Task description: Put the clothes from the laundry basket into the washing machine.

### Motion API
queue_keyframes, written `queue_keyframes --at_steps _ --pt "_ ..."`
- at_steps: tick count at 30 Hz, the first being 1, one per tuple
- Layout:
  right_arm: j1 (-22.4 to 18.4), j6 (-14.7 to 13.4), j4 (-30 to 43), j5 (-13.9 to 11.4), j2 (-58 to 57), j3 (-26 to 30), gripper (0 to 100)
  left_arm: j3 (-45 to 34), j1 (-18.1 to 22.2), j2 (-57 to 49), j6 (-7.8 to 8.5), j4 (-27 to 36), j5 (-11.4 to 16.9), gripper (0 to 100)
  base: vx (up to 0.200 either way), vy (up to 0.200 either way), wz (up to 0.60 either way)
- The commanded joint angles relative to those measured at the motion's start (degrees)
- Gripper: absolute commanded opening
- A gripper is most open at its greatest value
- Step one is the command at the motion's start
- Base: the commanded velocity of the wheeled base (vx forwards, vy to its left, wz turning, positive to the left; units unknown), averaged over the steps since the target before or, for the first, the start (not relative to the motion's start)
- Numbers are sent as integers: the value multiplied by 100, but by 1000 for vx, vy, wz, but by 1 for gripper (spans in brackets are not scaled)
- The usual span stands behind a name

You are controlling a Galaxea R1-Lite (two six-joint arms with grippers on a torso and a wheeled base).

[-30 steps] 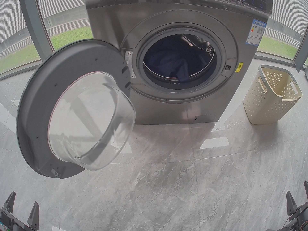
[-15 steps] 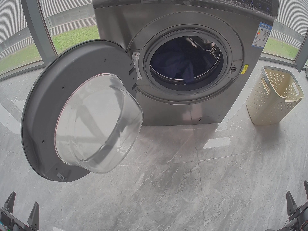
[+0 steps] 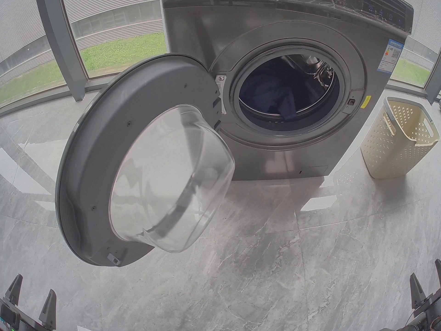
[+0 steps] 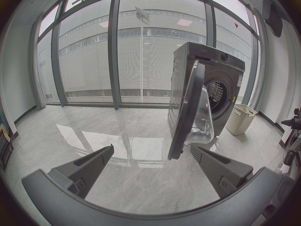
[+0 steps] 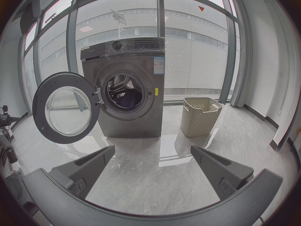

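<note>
A grey washing machine [image 3: 285, 19] stands ahead with its round door [image 3: 138, 162] swung wide open to the left. Dark blue clothes [image 3: 275, 93] lie inside the drum, also seen as dark clothes [image 5: 128, 98] in the right wrist view. A cream laundry basket [image 3: 399, 139] stands on the floor right of the machine; no clothes show in the part of its inside that I see. My left gripper [image 3: 31, 295] is low at the near left, open, holding nothing. My right gripper [image 3: 427, 281] is low at the near right, open and holding nothing.
The open door [image 4: 188, 110] juts out into the floor space left of the machine. Glass walls with grey pillars [image 3: 59, 37] stand behind. Polished grey floor tiles [image 3: 275, 263] stretch between me and the machine. The basket [image 5: 200, 115] sits near the window.
The whole head view has shifted, so the machine, door and basket now sit further right in the picture; the camera moved. Both grippers stay in place and open.
</note>
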State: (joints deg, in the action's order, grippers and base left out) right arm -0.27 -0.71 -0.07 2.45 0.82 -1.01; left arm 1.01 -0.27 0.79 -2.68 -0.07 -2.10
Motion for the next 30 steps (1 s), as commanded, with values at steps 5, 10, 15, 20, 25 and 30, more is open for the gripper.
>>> queue_keyframes --at_steps 5,10,15,20,25,30 --pt "0 0 -1 1 -82 101 100 -101 0 -79 31 7 -19 100 0 0 0" --pt "0 0 -1 1 -82 101 100 -101 9 -79 172 7 -10 100 0 0 0" --pt "0 -8 -1 1 -82 101 100 -101 0 -79 92 7 8 100 0 0 0" --pt "0 0 -1 1 -82 101 100 -101 0 -79 22 7 -1 100 -160 0 0" --pt "0 9 -1 1 -82 101 100 -101 0 -79 48 7 -10 100 -80 0 0" --pt "0 9 -1 1 -82 101 100 -101 18 -79 172 7 -10 100 0 0 0"
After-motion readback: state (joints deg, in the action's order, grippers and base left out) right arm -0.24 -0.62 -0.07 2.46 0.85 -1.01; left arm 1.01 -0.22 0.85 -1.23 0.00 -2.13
